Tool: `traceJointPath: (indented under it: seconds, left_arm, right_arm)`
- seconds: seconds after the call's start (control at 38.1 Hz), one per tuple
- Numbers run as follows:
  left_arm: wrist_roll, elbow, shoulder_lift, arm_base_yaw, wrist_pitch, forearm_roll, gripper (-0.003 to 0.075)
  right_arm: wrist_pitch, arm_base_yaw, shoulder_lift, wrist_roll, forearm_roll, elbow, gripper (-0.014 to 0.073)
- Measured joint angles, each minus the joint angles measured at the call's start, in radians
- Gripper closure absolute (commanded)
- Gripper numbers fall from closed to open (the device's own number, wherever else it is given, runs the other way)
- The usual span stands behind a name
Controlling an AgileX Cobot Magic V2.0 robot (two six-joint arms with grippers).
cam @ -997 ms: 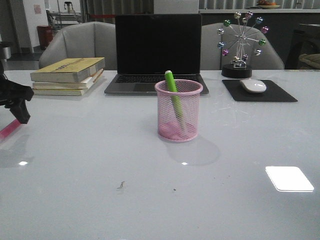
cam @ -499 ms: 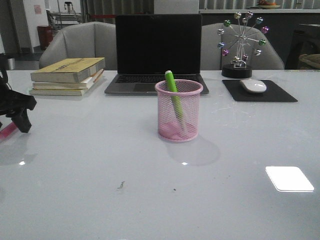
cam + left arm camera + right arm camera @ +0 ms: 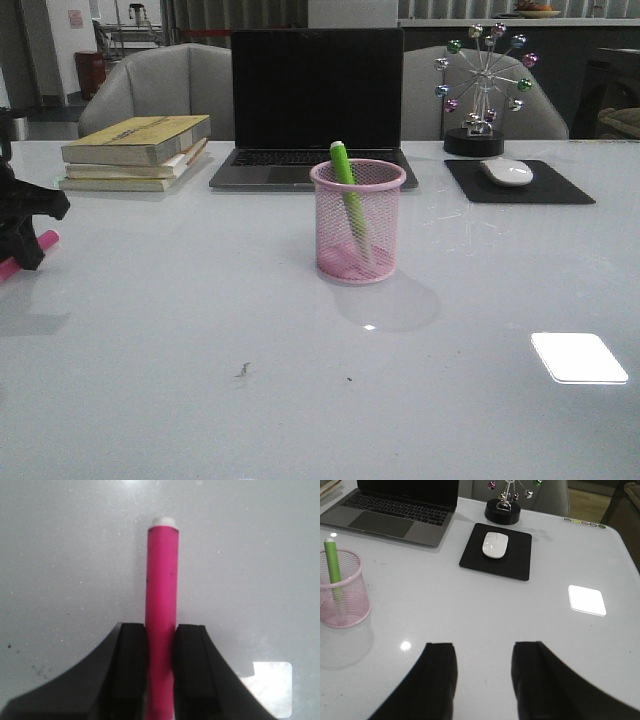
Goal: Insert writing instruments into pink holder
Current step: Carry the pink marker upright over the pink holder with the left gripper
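Note:
The pink mesh holder (image 3: 357,222) stands mid-table with the green marker (image 3: 347,190) leaning inside it; both also show in the right wrist view, holder (image 3: 342,590) and green marker (image 3: 333,562). At the table's far left edge my left gripper (image 3: 25,250) is shut on the pink marker (image 3: 28,252). In the left wrist view the pink marker (image 3: 161,595) runs between the black fingers (image 3: 131,665), its pale tip pointing away, and the left gripper (image 3: 161,632) clamps its barrel. My right gripper (image 3: 482,652) is open above bare table, well right of the holder.
A laptop (image 3: 315,100) sits behind the holder, stacked books (image 3: 135,150) at back left. A white mouse (image 3: 506,171) lies on a black pad (image 3: 520,183) at back right, beside a ferris-wheel ornament (image 3: 482,85).
My left gripper has closed on the pink marker, which still lies on the table; the marker's end now points up and right. The right arm has not moved.

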Motion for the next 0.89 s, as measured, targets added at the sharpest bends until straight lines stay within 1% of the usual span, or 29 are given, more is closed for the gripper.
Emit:
traceJointPath:
  seconds: [0.13, 0.24, 0.37, 0.5, 0.66, 0.76, 0.89]
  left_arm:
    - [0.023, -0.014, -0.007, -0.017, 0.032, -0.014, 0.0626]
    - [0.035, -0.057, -0.035, -0.063, 0.072, -0.022, 0.0626]
    - [0.039, -0.14, -0.101, -0.113, 0.072, -0.035, 0.0626]
    - [0.041, -0.212, -0.155, -0.158, 0.045, -0.062, 0.0626]
    - [0.041, -0.308, -0.214, -0.219, -0.016, -0.136, 0.0626]
    - [0.043, -0.349, -0.24, -0.279, -0.101, -0.187, 0.0626]
    - [0.09, -0.357, -0.244, -0.367, -0.217, -0.234, 0.0616]
  right_arm:
    - [0.0, 0.0, 0.0, 0.0, 0.0, 0.0, 0.0199]
    - [0.0, 0.0, 0.0, 0.0, 0.0, 0.0, 0.0199]
    - [0.0, 0.0, 0.0, 0.0, 0.0, 0.0, 0.0199]
    - [0.0, 0.0, 0.0, 0.0, 0.0, 0.0, 0.0199]
    - [0.0, 0.0, 0.0, 0.0, 0.0, 0.0, 0.0199]
    - [0.0, 0.0, 0.0, 0.0, 0.0, 0.0, 0.0199]
    - [0.0, 0.0, 0.0, 0.0, 0.0, 0.0, 0.0199]
